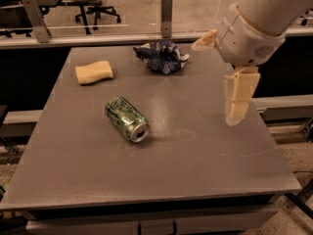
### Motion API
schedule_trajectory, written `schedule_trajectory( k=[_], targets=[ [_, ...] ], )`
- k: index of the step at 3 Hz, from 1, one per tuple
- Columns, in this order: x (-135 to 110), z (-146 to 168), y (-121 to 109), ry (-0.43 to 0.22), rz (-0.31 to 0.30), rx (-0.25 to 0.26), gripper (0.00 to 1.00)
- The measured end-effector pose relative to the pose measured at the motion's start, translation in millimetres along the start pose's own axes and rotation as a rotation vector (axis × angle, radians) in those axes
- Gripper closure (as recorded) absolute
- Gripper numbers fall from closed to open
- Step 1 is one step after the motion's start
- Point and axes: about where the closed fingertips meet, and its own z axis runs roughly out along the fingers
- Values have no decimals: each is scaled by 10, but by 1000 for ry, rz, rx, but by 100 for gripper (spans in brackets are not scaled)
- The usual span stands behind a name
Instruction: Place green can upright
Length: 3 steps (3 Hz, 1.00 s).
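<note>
Hanging spread and empty, the fingers (238,94) of the gripper (219,81) hover over the table's (205,180) right side, well apart from the green can (126,119), which lies on its side mid-table; it must be grasped before standing upright.

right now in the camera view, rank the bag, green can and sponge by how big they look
1. blue-and-white bag and green can: alike, unsure.
2. yellow sponge.
The gripper hangs over the right of the table.
</note>
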Motion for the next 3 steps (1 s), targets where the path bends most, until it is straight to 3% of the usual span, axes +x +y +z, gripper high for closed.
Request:
schedule_trajectory(
  k=[1,2,3],
  targets=[
    [-225,145,-112,-40,-167,-17,0],
    [-607,371,-220,-94,-396,-62,0],
    [-829,514,-251,-126,-534,-83,0]
  ],
)
